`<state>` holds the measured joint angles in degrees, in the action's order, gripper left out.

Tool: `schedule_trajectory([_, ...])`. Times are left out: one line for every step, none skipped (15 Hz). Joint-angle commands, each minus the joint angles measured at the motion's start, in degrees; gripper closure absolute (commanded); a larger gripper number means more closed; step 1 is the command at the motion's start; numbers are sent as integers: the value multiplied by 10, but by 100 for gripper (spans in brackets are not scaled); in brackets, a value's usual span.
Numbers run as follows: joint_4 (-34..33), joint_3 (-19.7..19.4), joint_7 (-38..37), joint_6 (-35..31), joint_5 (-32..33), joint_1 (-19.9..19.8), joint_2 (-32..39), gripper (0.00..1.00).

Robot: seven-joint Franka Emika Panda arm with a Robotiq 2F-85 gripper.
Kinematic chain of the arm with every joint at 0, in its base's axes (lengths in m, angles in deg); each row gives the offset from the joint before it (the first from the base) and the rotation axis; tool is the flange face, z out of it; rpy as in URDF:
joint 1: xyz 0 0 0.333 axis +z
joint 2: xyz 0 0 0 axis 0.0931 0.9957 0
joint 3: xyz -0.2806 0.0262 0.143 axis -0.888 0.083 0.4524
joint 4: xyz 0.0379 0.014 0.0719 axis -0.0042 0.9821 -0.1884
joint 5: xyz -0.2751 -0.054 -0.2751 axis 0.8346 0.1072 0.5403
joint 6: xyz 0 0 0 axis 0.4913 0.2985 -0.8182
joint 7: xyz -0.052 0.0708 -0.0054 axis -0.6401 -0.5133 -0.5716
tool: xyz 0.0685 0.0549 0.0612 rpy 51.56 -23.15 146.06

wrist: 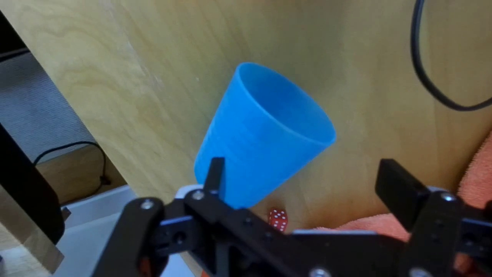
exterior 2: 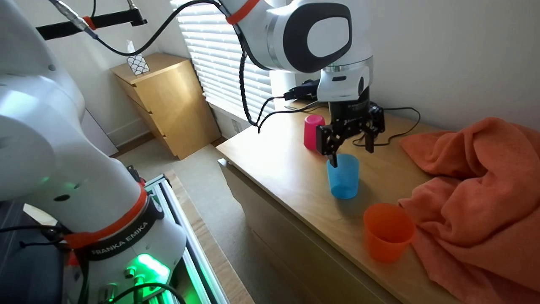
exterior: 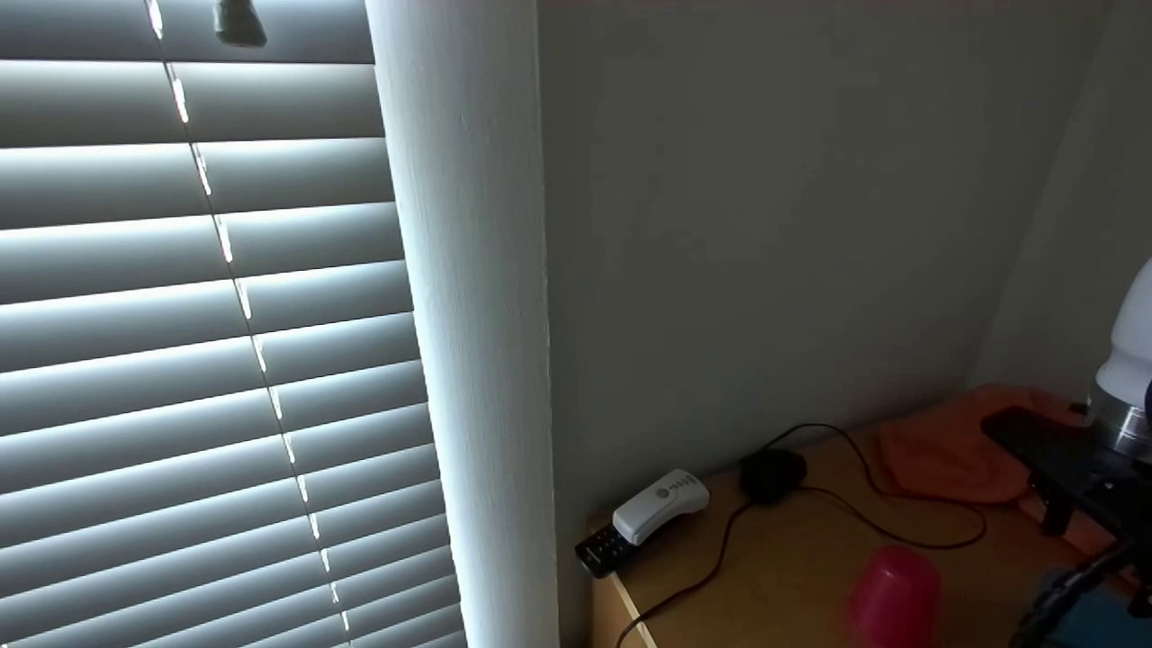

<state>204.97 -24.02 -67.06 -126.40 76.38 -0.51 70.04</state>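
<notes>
Blue cup (wrist: 248,142) stood upright on the wooden top (exterior 2: 270,154), mouth up. From my station I had the gripper (exterior 2: 351,154) near it, toward 12 o'clock in an exterior view, jaws spread wide, holding nothing. In the wrist view one of its fingertips (wrist: 215,173), at 8 o'clock, overlapped the cup; touching or not, couldn't tell.

Progress, my read: early. Done: gripper close by, jaws parted. Left: any hold at all; the cup stood free.

Sweep left to right, clock centred on the blue cup: tissue box (exterior 2: 138,64) far off at 10, on a drawer unit (exterior 2: 177,97); pink cup (exterior 2: 312,135) near at 11, looked upside down; orange cup (exterior 2: 384,238) near at 5, upright; orange towel (exterior 2: 498,164) bunched at 3, right beside the orange cup, contact unclear.

View differences: black remote (exterior: 601,551), with a white remote (exterior: 661,507) lying partly over it, I got only in an exterior view, at 10 o'clock of the pink cup. That view gave me no orange cup, just a sliver of blue toward its 4 o'clock edge, probably the blue cup; jaws unreadable there. Only the wrist view gave me the red die (wrist: 278,218), at 6 o'clock of the blue cup, partly cut off by the gripper.
</notes>
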Motion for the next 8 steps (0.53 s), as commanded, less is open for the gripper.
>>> schedule_trajectory([-3,6,47,3,-76,-10,30,0])
schedule_trajectory([-5,8,62,4,-96,-11,37,0])
schedule_trajectory([-7,4,63,5,-103,-9,45,0])
schedule_trajectory([-12,-5,56,8,-95,-5,55,0])
schedule_trajectory([-14,-7,55,6,-99,-4,61,0])
schedule_trajectory([-17,-10,52,6,-96,-1,67,0])
schedule_trajectory([-20,-12,45,4,-93,3,72,0])
schedule_trajectory([-24,-16,37,3,-87,8,78,8])
